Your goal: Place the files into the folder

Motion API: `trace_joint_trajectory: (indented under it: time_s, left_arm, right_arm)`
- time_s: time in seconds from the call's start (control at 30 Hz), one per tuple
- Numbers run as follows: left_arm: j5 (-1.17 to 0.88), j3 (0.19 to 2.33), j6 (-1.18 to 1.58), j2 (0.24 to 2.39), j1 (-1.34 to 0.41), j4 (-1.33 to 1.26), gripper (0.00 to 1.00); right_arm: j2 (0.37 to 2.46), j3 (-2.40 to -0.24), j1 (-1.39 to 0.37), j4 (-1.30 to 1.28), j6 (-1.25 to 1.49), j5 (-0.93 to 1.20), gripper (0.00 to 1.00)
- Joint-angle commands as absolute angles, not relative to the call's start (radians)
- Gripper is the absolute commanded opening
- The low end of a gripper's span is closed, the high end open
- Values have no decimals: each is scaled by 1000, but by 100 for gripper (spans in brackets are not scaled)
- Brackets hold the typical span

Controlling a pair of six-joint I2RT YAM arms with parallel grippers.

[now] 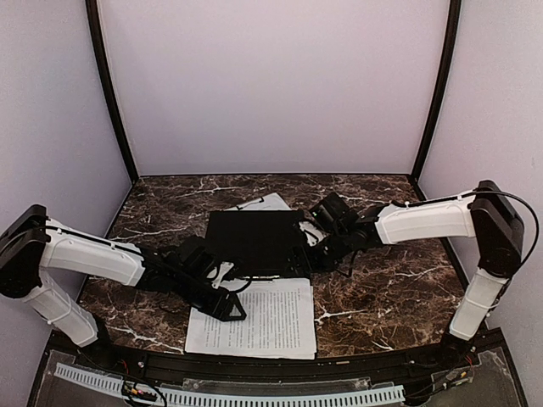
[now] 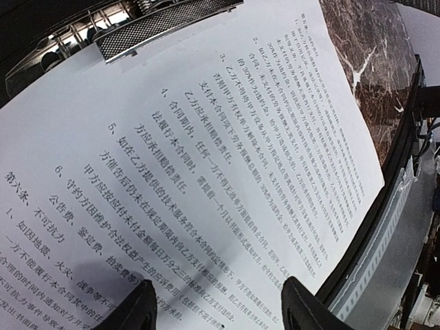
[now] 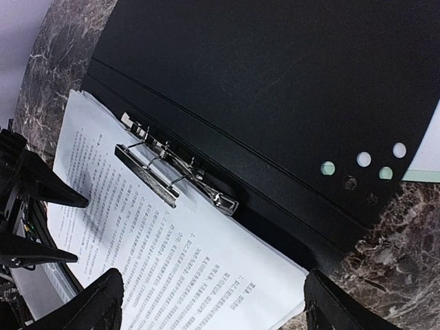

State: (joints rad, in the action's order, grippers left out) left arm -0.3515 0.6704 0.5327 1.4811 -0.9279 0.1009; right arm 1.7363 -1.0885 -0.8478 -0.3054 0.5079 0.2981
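The folder lies open in the middle of the table, its black inside flap (image 1: 254, 242) (image 3: 275, 89) facing up; its teal outside is hidden. A white printed sheet (image 1: 254, 320) (image 2: 206, 158) (image 3: 137, 227) lies on the near half under a metal spring clip (image 3: 172, 180) (image 2: 158, 24). My left gripper (image 1: 227, 307) (image 2: 218, 302) is open and empty just above that sheet's left part. My right gripper (image 1: 310, 253) (image 3: 213, 295) is open and empty over the sheet's right corner, at the flap's edge.
A white sheet over a pale green edge (image 1: 265, 203) (image 3: 421, 173) pokes out from behind the black flap at the back. Brown marble table (image 1: 382, 297) lies on both sides. A black rail (image 2: 385, 199) runs along the near edge.
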Motion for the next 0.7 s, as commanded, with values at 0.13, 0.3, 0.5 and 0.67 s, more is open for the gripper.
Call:
trace_joint_trajectory:
  time_s: [0.13, 0.3, 0.5, 0.67]
  left_arm:
    - [-310, 645, 544, 1501, -935, 103, 62]
    - [-306, 637, 555, 1512, -936, 103, 62]
    - [-304, 629, 564, 1519, -939, 94, 62]
    - [-302, 625, 570, 1525, -943, 89, 62]
  right_arm:
    - [1784, -1119, -841, -261, 509, 358, 88]
    - [1816, -1139, -841, -250, 509, 379, 88]
    - [1866, -1172, -839, -230, 511, 407, 88]
    - [1909, -1197, -838, -219, 516, 423, 88]
